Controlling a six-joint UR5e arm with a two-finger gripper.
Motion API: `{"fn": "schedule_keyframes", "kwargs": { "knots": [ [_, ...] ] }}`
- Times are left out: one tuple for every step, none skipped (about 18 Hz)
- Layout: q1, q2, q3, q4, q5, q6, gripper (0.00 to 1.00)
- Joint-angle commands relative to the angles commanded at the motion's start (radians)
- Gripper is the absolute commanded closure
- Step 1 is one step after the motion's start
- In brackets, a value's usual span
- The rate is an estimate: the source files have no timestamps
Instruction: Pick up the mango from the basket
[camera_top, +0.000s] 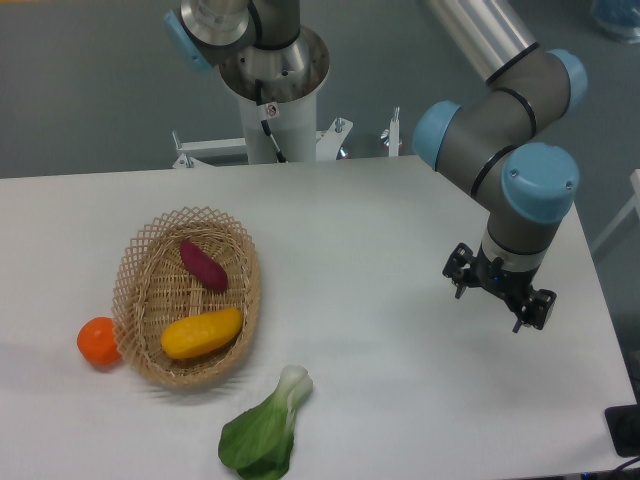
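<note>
The mango (201, 333), yellow shading to orange, lies in the near half of the oval wicker basket (137, 263) at the left of the table. A dark purple-red root (203, 265) lies in the far half of the basket. My gripper (500, 288) hangs over the right side of the table, far to the right of the basket and apart from everything. Its black body and fingers show below the blue wrist joint. Its fingers are open. Nothing shows in it.
A round orange fruit (99, 341) sits on the table against the basket's left side. A green leafy bok choy (265, 428) lies near the front edge, just right of the basket. The arm's base post (272, 95) stands behind the table.
</note>
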Motion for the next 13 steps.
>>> {"fn": "schedule_keyframes", "kwargs": {
  "knots": [
    [0.000, 0.000, 0.000, 0.000, 0.000, 0.000, 0.00],
    [0.000, 0.000, 0.000, 0.000, 0.000, 0.000, 0.00],
    [0.000, 0.000, 0.000, -0.002, 0.000, 0.000, 0.00],
    [0.000, 0.002, 0.000, -0.002, 0.000, 0.000, 0.00],
    [0.000, 0.002, 0.000, -0.002, -0.003, 0.000, 0.00],
    [0.002, 0.003, 0.000, -0.002, -0.003, 0.000, 0.00],
    [0.002, 0.005, 0.002, -0.002, -0.005, 0.000, 0.00],
    [0.005, 0.006, 0.002, -0.003, -0.008, -0.002, 0.00],
    [0.011, 0.011, 0.002, -0.003, -0.012, -0.002, 0.00],
    [0.012, 0.012, 0.002, -0.003, -0.020, -0.002, 0.00],
    [0.012, 0.015, 0.002, -0.005, -0.028, -0.002, 0.00],
    [0.014, 0.017, 0.000, -0.005, -0.034, -0.003, 0.00],
    [0.017, 0.018, -0.002, -0.005, -0.037, -0.003, 0.00]
  ]
}}
